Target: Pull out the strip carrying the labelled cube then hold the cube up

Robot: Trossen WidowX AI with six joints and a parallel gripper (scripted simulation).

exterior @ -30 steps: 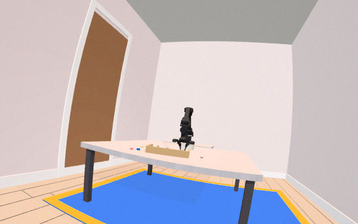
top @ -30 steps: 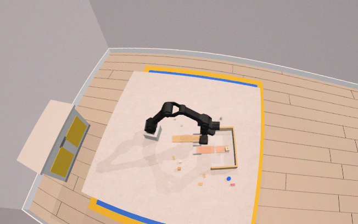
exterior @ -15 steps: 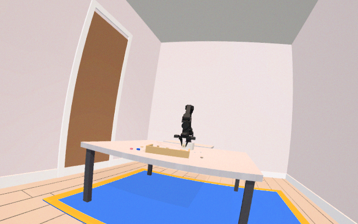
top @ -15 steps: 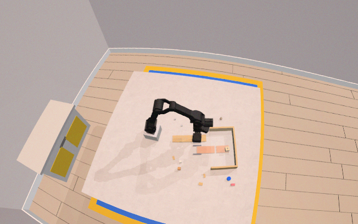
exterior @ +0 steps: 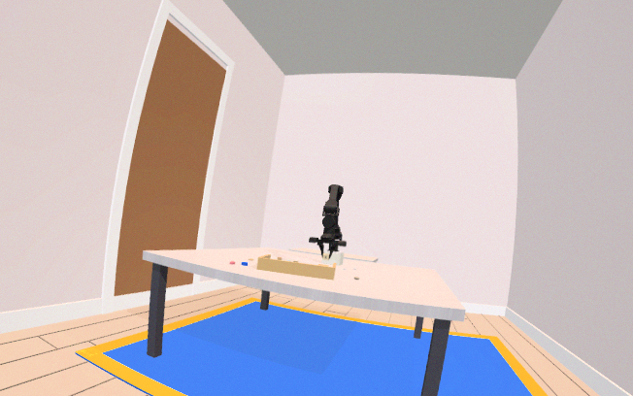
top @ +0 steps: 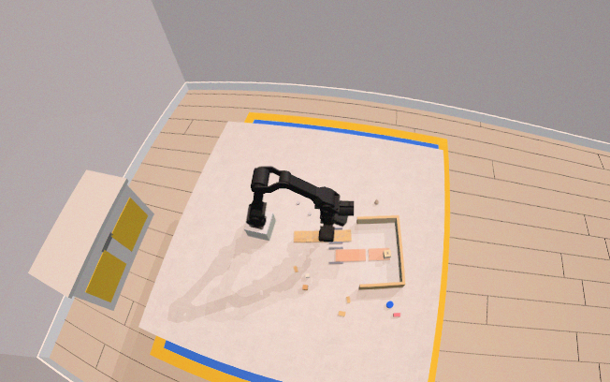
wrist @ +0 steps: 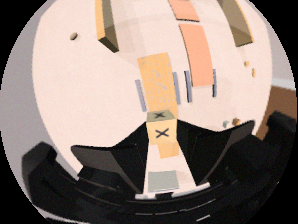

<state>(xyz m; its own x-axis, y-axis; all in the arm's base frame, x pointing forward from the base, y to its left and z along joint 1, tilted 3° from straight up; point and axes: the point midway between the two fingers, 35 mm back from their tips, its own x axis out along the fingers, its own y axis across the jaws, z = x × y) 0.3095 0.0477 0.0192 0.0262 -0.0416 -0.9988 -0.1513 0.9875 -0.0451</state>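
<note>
My gripper (exterior: 326,256) (wrist: 160,123) points down and is shut on a pale yellow cube (wrist: 161,133) marked with dark X signs. The cube appears in the wrist view above the tan-orange strip, apart from it. That strip (top: 303,236) (wrist: 156,75) is one long piece and lies between low grey guides, reaching toward the arm's base. The salmon strip beside it is in two pieces: a longer one (top: 350,255) (wrist: 196,55) and a shorter one (top: 375,254) (wrist: 185,10), with a gap between. Another pale cube (top: 386,254) sits on the shorter piece's far end. The arm hides the fingertips in the top view.
A three-sided wooden wall (top: 400,253) (exterior: 296,270) surrounds the far ends. Grey guides (top: 336,248) (wrist: 176,87) stand low beside the strips. A blue disc (top: 389,304) (exterior: 245,264) and a red block (top: 397,315) (exterior: 232,263) lie outside the wall, with several small bits scattered around.
</note>
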